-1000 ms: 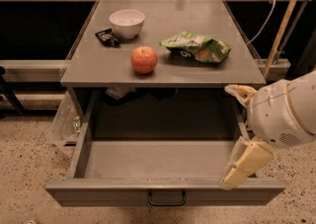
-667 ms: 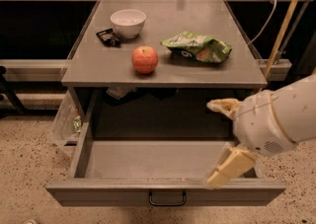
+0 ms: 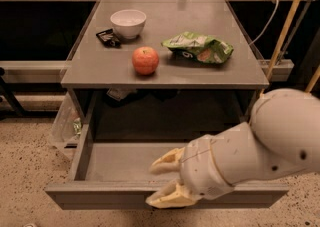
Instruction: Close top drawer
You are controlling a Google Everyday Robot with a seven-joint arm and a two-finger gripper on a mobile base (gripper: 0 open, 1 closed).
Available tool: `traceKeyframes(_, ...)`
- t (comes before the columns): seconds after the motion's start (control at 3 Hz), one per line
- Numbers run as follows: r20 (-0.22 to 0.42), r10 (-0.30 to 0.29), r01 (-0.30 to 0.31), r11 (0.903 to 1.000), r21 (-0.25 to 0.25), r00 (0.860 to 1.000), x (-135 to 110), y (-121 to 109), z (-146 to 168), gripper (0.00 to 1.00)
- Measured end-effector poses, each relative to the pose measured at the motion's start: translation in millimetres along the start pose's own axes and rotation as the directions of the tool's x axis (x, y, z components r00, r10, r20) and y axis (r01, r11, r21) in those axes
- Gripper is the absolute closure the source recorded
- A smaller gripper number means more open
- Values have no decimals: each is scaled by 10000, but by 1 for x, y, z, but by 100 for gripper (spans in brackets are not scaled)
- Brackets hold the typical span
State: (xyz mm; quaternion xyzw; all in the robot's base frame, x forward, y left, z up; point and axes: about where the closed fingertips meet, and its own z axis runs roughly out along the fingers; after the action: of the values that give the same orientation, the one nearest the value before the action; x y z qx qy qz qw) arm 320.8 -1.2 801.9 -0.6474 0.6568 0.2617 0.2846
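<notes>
Speckled floor (image 3: 25, 171) round open top drawer (image 3: 120, 163); jaws apart at its front edge, nr centre.

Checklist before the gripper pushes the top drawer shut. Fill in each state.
1. Top drawer needs closing: ok, it stands pulled well out.
2. Nothing sticks up inside to jam it: ok on the left; cannot tell on the right, which the arm hides.
3. Gripper placed for a push: ok, it is at the drawer's front edge near the middle, jaws open and holding nothing.
4. Gripper touching the front panel: cannot tell.
5. Drawer handle free: cannot tell, not visible.
6. Apple safe from a jolt: ok, it sits on the tabletop back from the front edge.
</notes>
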Motion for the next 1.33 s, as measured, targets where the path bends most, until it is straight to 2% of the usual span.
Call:
traceKeyframes(0.33, 461, -114, 152, 9964, -828, 9989, -6, 32, 60, 80)
traceKeyframes(0.67, 408, -165, 201, 9959, -887, 9990, -7, 37, 64, 100)
traceKeyframes(1.0, 409, -165, 200, 9959, -885, 9990, -7, 36, 64, 100)
traceKeyframes(1.33, 671, 105, -54, 9971, -753, 9977, 4, 32, 73, 100)
